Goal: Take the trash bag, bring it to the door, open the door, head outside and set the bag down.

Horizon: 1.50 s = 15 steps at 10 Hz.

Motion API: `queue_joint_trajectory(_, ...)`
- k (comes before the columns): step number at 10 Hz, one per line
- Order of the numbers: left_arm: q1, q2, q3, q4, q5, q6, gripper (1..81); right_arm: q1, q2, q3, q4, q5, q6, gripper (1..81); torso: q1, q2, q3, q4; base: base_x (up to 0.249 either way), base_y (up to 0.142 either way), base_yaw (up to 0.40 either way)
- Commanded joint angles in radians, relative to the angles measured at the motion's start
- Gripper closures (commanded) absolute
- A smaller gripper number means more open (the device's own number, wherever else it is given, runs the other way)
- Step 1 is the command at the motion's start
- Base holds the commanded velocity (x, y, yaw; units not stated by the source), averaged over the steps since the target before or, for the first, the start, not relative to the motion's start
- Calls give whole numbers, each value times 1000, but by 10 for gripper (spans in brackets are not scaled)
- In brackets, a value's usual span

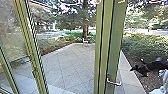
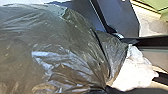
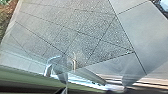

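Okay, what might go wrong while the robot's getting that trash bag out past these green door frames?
The trash bag bulges and its plastic looks thin, so it could snag or tear on the green door frame. The metal handle juts from that frame and might hook the bag. The bag also covers much of the left wrist view, which may hide whatever it brushes against.

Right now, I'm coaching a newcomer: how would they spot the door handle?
Find the paved yard, then the thick green post in front, right of the head view's centre. Low on it sits the door handle: a pale, bent bar jutting sideways, unlike the post's upright edges.
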Motion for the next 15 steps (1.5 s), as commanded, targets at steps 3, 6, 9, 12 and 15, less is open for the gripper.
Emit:
queue_joint_trajectory(3, -50, 3, 5, -7, 71, 7, 811, 213, 17, -205, -326, 96, -179, 10, 0, -1, 0, 0, 0, 0, 0)
queue_joint_trajectory(6, -49, 3, 5, -7, 80, 5, 811, 212, 35, -269, -323, 96, -247, 10, 0, 0, 0, 0, 0, 0, 0)
queue_joint_trajectory(9, -49, 3, 5, -9, 100, 5, 811, 187, 14, -292, -318, 96, -310, 10, 0, 0, 0, 0, 0, 0, 0)
queue_joint_trajectory(12, -50, 6, 5, -9, 102, 3, 811, 175, -8, -317, -326, 96, -373, 10, 1, 0, 45, -34, 0, 0, 0)
queue_joint_trajectory(15, -50, 12, 5, -9, 110, 3, 811, 219, -26, -323, -367, 98, -405, 10, 1, 1, 36, -29, 0, 0, 0)
